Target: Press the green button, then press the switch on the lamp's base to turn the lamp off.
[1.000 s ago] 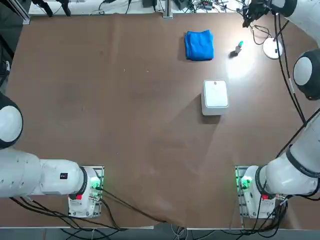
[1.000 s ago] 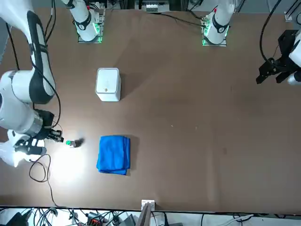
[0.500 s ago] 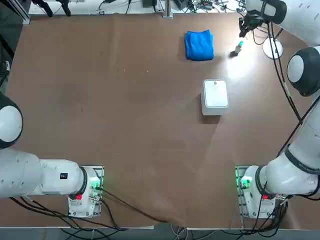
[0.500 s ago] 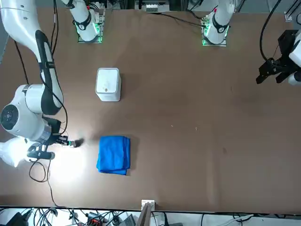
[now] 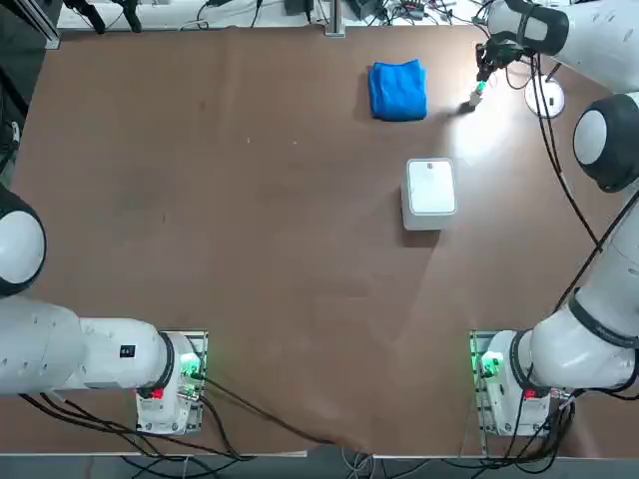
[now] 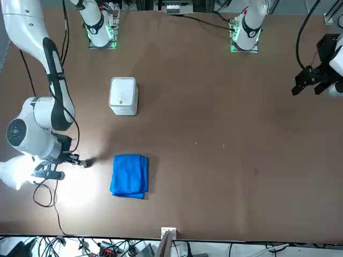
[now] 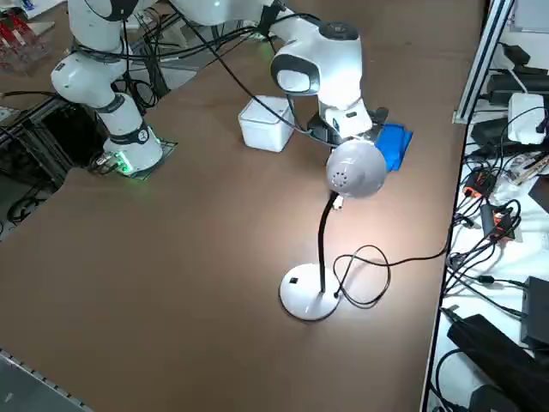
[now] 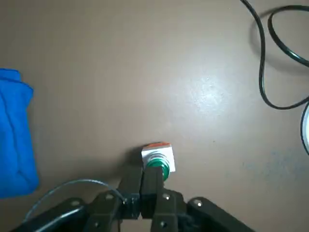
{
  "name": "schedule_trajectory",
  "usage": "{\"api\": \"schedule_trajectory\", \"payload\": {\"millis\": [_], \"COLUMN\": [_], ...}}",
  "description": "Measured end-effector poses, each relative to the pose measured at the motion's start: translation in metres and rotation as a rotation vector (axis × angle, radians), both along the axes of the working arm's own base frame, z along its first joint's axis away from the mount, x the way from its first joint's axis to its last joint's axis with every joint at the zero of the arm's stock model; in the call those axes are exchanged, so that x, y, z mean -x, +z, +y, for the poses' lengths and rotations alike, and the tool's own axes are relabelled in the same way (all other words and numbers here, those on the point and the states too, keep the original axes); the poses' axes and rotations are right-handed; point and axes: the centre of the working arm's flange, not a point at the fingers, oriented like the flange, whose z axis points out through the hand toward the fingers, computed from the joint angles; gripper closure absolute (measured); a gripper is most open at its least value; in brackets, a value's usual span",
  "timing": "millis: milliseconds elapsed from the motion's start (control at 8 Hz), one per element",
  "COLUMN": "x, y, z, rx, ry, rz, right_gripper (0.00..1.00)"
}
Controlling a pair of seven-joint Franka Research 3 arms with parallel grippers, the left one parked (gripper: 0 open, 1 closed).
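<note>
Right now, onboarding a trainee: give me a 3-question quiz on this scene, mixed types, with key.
1. True or false: the right gripper is open wide around the green button.
2. Multiple choice: in the top view, what lies between the blue cloth and the lamp's base? A) the white box B) the green button C) nothing
3. Short answer: is the lamp lit or off?

Key
1. False: its fingers are shut, tips at the button's green cap.
2. B
3. Lit: a bright pool of light falls on the table near the button.
</note>
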Motion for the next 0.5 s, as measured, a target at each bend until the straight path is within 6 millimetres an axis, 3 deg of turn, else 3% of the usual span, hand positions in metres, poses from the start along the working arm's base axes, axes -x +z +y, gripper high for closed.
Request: {"api": "schedule_trajectory", "payload": {"millis": [500], "x": [0.0031], "y": [-0.0094], "z": [-0.0015], "rx": [0.001], "ry": [-0.006], "rz": [-0.017], "right_gripper": [0.99]}}
